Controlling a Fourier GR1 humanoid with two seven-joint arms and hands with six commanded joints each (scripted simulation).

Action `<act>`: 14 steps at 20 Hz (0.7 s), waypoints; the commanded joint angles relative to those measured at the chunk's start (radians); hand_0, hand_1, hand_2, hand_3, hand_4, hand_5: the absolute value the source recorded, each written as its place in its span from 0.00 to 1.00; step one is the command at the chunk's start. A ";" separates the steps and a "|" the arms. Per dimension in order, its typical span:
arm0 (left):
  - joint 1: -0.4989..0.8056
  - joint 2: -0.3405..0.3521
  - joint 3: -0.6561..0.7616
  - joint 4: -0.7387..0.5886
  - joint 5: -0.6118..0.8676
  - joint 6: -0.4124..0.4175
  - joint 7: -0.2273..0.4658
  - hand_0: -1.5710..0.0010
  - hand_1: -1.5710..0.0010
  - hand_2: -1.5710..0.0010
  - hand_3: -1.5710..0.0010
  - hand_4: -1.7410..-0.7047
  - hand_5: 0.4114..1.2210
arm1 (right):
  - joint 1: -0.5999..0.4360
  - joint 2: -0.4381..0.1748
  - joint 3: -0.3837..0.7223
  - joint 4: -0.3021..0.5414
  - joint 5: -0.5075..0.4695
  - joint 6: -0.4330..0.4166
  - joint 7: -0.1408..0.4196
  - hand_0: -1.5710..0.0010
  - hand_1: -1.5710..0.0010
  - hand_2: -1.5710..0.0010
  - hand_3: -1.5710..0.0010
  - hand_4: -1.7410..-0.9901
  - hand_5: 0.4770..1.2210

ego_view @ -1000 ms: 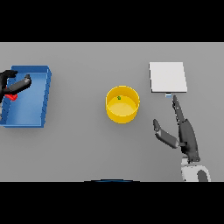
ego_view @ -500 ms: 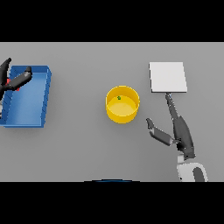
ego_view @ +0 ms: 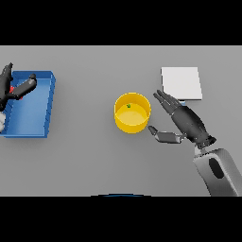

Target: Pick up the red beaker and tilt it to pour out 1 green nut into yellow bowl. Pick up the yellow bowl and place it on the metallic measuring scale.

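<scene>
A plain grey surface [ego_view: 85, 160] fills the frame. At centre sits the yellow bowl [ego_view: 133, 112] with 1 green nut [ego_view: 128, 106] inside. Just right of it, the right robot hand [ego_view: 183, 124] hovers, fingers spread apart. The white scale [ego_view: 181, 83] lies upper right. At far left, the left robot hand [ego_view: 14, 89] is over the blue tray [ego_view: 43, 108]; its grip cannot be told.

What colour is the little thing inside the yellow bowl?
Green: the nut in the yellow bowl, seen in the head view.
</scene>
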 commanded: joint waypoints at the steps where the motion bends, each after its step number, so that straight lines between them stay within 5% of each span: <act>1: 0.001 0.000 0.001 0.000 0.003 -0.001 0.003 1.00 1.00 1.00 1.00 0.91 0.37 | -0.033 -0.020 0.023 0.015 0.029 0.021 -0.010 1.00 1.00 1.00 1.00 0.62 0.26; 14: -0.021 -0.012 -0.005 0.025 0.000 -0.016 -0.004 1.00 1.00 1.00 1.00 0.91 0.38 | -0.330 -0.051 0.220 0.257 0.172 0.212 -0.104 1.00 1.00 1.00 1.00 0.65 0.28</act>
